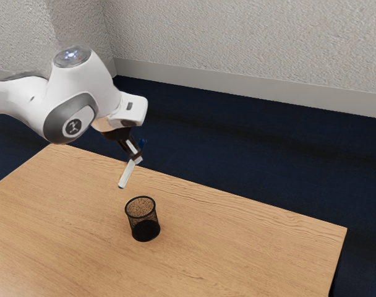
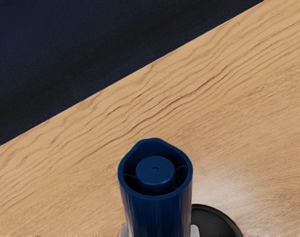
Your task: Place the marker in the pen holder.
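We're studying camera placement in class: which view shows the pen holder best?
The exterior view: it shows the black mesh pen holder whole, from round rim to base, upright on the wooden table. The wrist view gives a curved black part of it, partly hidden behind the blue marker.

Free to pass over the table [image 1: 250,247] around the pen holder [image 1: 145,232]; blocked at its upright mesh wall.
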Tool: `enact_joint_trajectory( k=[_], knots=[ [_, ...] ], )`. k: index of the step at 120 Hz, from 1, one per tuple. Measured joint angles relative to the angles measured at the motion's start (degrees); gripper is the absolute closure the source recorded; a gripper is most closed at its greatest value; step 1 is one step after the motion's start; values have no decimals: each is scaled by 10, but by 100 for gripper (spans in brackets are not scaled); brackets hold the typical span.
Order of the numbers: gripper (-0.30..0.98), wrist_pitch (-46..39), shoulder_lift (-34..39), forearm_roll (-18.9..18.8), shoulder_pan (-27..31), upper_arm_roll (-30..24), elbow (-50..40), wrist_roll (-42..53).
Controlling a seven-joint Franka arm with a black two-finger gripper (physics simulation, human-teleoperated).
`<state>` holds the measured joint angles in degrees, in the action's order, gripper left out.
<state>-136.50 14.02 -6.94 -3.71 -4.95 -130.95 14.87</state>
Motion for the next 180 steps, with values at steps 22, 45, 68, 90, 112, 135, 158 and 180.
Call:
enact_joint_trajectory(
  k=[22, 45, 68, 90, 112, 135, 158, 180],
  knots=[
    [78, -3, 16, -7, 1, -23, -28, -62],
    [77, -8, 9, -10, 1, -27, -36, -116],
    [76, -15, -3, -9, 3, -31, -47, -158],
    [75, -32, -41, -9, 6, -32, -46, -188],
    [75, -50, -61, -25, 7, -31, -41, -209],
    [75, -69, -76, -44, 21, -30, -37, -222],
    [75, -87, -95, -58, 21, -30, -31, -231],
    [58, -104, -103, -56, 23, -29, -29, -231]
  ],
)
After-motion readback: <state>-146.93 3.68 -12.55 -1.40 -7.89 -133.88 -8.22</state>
